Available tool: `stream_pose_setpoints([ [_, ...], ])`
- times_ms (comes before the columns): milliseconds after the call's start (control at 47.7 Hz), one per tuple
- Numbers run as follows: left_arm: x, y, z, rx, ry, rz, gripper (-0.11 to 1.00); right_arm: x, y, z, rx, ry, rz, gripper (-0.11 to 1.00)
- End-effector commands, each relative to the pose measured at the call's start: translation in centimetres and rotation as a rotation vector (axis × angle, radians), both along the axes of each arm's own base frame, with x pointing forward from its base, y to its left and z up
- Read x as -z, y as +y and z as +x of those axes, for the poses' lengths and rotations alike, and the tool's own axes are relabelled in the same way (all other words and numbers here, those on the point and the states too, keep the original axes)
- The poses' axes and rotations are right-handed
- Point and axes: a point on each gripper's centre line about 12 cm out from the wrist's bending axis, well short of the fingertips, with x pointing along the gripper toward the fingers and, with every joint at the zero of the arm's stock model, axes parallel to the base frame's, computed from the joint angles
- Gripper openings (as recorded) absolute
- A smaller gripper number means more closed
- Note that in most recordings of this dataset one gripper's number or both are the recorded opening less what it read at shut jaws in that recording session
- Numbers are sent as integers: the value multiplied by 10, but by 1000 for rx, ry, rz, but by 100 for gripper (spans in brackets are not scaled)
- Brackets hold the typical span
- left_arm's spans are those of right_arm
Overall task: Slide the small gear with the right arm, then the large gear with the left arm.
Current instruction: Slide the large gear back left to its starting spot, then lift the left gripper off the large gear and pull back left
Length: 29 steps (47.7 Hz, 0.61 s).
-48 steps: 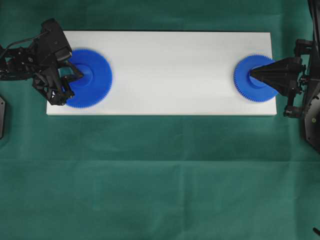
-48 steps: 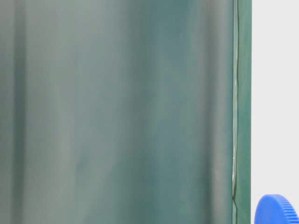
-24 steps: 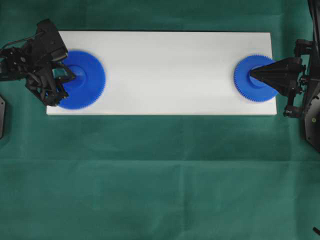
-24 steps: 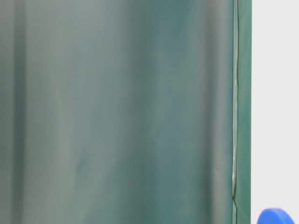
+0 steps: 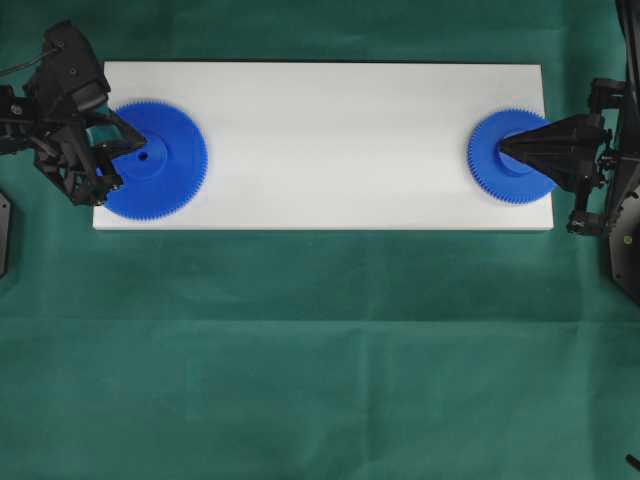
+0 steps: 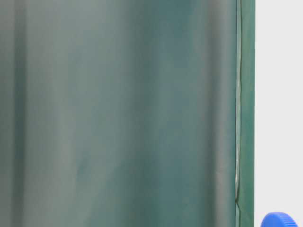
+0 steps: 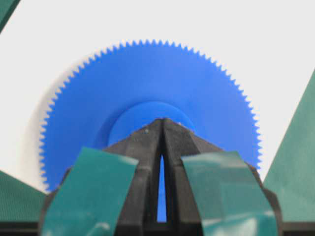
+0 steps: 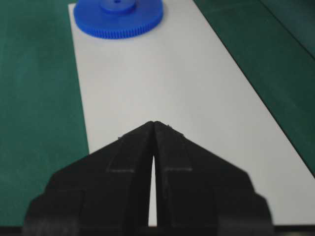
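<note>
My left gripper [image 5: 128, 150] is pinched together, tips over the hub edge of the large gear [image 5: 155, 159], which lies flat at the board's [image 5: 330, 140] 9 o'clock end. My right gripper [image 5: 503, 147] is part open, tips over the small gear [image 5: 490, 160] at the 3 o'clock end.
</note>
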Motion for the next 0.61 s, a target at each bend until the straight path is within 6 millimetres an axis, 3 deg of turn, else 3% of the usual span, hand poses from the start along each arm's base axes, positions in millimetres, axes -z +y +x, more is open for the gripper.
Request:
stream_pose_setpoints([
  [0,-6,1,3,3,-23,12,0,-11,-1,5,-5,-34,-7,50],
  [587,-20,2,5,7,-84,41,0,-11,-1,5,-7,-36,-9,50],
])
